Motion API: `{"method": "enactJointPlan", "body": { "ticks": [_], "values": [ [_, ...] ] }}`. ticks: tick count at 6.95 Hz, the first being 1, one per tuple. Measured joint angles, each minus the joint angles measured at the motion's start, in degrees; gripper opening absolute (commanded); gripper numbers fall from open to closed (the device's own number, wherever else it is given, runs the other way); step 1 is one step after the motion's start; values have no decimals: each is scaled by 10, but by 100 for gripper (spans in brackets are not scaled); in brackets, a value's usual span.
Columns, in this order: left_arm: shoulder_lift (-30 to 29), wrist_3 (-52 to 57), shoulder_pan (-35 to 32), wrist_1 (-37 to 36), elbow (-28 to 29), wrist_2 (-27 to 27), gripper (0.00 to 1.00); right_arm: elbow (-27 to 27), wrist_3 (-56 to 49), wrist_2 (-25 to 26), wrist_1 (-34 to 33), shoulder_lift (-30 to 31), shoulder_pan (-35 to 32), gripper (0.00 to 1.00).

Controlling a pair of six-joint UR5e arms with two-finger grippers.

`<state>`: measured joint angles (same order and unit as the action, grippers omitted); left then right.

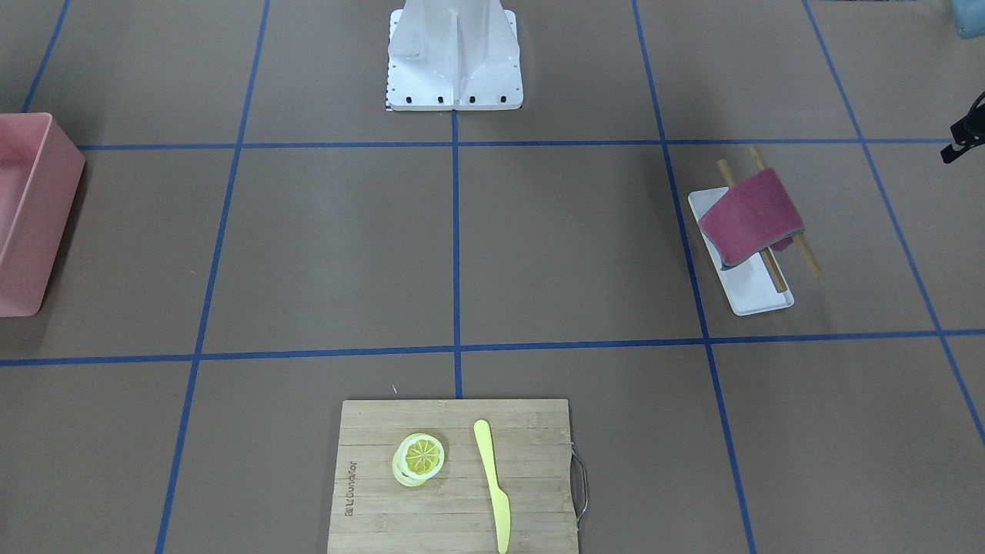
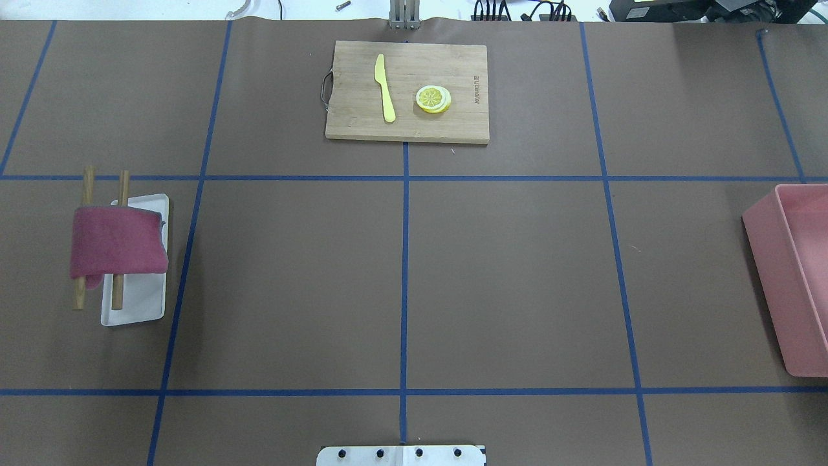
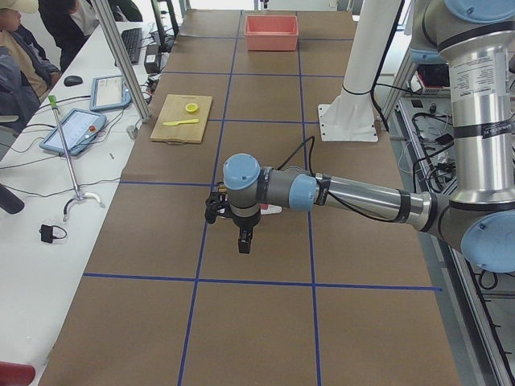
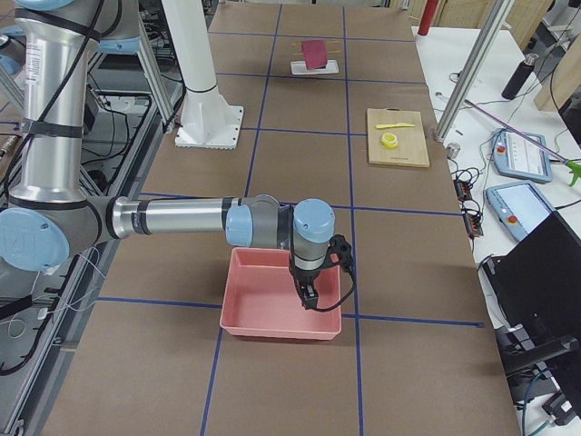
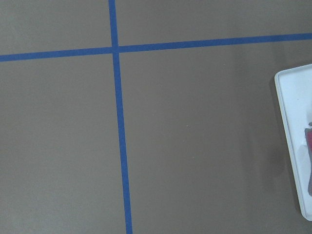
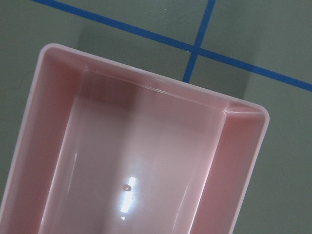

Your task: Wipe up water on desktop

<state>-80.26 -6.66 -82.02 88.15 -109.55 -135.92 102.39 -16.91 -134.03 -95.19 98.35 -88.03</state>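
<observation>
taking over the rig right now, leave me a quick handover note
State of left end effector: above the desktop near the tray; open or shut can't be told.
State of right end effector: over the bin; open or shut can't be told.
The cloth hangs over two sticks above the tray, untouched.
Done: nothing. No water shows on the desktop in any view.
Left: take the cloth, find the water, wipe it up.
</observation>
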Motion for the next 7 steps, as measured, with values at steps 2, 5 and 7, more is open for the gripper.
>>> {"method": "enactJointPlan", "body": {
  "ticks": [2,5,7],
  "values": [
    [-2,-21,1,5,2,0,98,0,0,-6,18,0,0,100],
    [-5,-70,3,51,2,-22,98,-2,5,-18,55,0,3,100],
    [-29,-178,40,93,5,-36,98,-3,24,-54,76,2,9,100]
  ]
}}
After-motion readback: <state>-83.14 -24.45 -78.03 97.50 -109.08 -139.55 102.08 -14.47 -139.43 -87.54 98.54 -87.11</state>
